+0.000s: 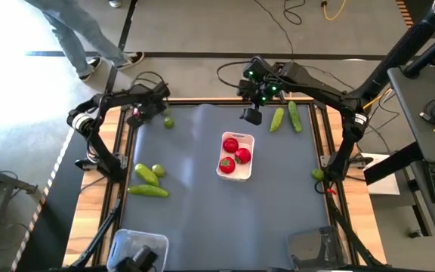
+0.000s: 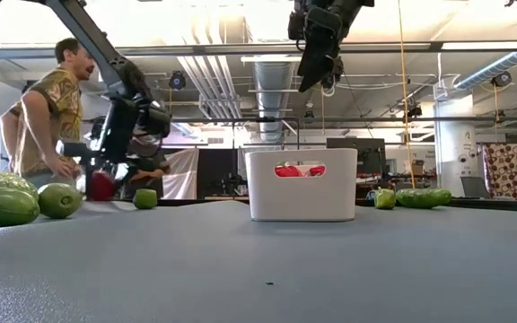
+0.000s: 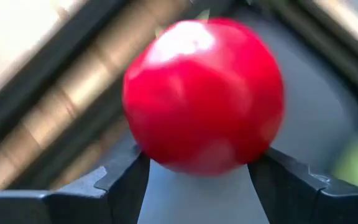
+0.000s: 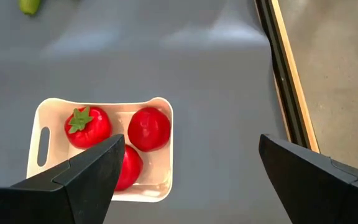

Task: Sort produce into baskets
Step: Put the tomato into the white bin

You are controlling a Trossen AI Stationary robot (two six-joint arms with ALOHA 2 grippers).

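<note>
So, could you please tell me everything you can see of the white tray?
The white tray is a small opaque rectangular basket with rounded corners, plastic-looking, with a slot handle cut into an end wall. It stands upright near the middle of the grey table mat and holds three red tomatoes, one with a green stem cap. Nothing grips it; the right end effector hangs open above the mat just beyond it.
</note>
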